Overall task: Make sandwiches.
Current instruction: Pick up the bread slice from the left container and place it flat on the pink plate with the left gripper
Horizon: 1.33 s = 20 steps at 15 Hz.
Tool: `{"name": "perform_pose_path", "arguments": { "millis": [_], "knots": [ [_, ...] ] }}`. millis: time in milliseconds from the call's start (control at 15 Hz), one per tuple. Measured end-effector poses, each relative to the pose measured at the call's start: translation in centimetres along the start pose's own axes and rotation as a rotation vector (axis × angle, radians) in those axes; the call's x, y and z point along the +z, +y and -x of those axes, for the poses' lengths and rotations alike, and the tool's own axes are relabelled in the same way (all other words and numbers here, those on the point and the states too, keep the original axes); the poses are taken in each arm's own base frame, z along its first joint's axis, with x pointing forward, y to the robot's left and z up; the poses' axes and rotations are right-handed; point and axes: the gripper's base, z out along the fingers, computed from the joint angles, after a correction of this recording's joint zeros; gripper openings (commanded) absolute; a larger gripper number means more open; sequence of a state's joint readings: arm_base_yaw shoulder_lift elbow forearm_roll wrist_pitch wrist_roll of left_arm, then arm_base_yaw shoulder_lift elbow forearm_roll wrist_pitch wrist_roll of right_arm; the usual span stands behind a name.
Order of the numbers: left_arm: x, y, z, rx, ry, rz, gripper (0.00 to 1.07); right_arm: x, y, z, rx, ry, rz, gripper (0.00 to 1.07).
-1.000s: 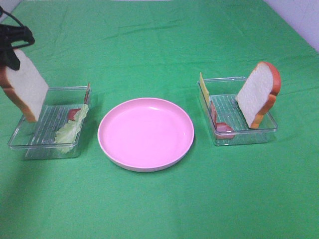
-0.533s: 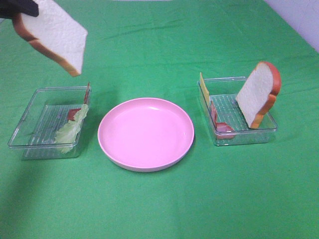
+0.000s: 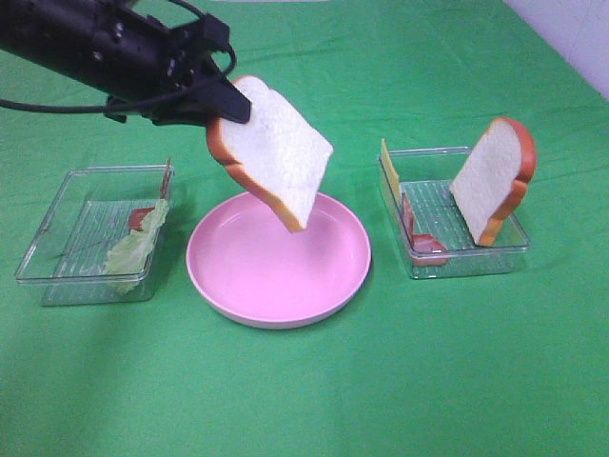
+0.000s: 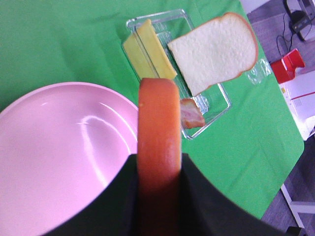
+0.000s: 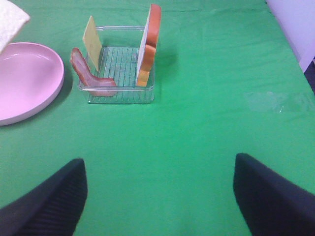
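Observation:
My left gripper is shut on a white bread slice with an orange-brown crust. The slice hangs tilted above the back left part of the round pink plate. In the left wrist view the crust runs between the two black fingers, with the plate below. A second bread slice leans upright in the right clear tray, beside yellow cheese and bacon. My right gripper is open over bare green cloth, short of that tray, and does not show in the exterior view.
The left clear tray holds pale green lettuce and a piece of bacon. Green cloth covers the table. In the left wrist view a red object stands beyond the table's edge.
My left gripper has carried the bread slice up from the left tray and across to the right; it now hangs over the pink plate. The right tray's contents have not moved.

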<state>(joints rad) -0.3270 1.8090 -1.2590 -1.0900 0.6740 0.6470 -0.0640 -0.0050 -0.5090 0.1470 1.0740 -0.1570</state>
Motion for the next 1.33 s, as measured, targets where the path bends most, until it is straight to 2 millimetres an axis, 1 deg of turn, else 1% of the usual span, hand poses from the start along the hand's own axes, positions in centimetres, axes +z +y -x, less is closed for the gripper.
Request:
{"name": "perform_pose_path", "arguments": {
  "millis": [67,200,467,600,933,1000,1133,1200,1267,1333],
  "knots": [
    [1.4,0.3,-0.5,0.009,0.026,-0.01,0.0,0.0,0.0,0.0,0.0,0.0,0.0,0.77],
    [3.6,1.7,-1.4,-0.003,0.07,-0.007,0.0,0.0,0.0,0.0,0.0,0.0,0.0,0.77],
    [6.0,3.6,-2.5,-0.08,0.112,0.0,0.0,0.0,0.0,0.0,0.0,0.0,0.0,0.77],
    [6.9,4.2,-3.0,-0.128,0.125,-0.01,0.0,0.0,0.0,0.0,0.0,0.0,0.0,0.77],
    [7.9,5.1,-3.6,-0.182,0.137,-0.009,0.0,0.0,0.0,0.0,0.0,0.0,0.0,0.77],
    [7.9,5.1,-3.6,-0.184,0.137,-0.01,0.03,0.0,0.0,0.0,0.0,0.0,0.0,0.77],
    [7.9,5.1,-3.6,-0.185,0.137,-0.01,0.26,0.0,0.0,0.0,0.0,0.0,0.0,0.77],
    [7.9,5.1,-3.6,-0.197,0.137,-0.009,0.36,0.0,0.0,0.0,0.0,0.0,0.0,0.77],
    [7.9,5.1,-3.6,-0.22,0.137,-0.007,0.68,0.0,0.0,0.0,0.0,0.0,0.0,0.77],
    [7.9,5.1,-3.5,-0.223,0.136,-0.007,0.72,0.0,0.0,0.0,0.0,0.0,0.0,0.77]
  ]
}}
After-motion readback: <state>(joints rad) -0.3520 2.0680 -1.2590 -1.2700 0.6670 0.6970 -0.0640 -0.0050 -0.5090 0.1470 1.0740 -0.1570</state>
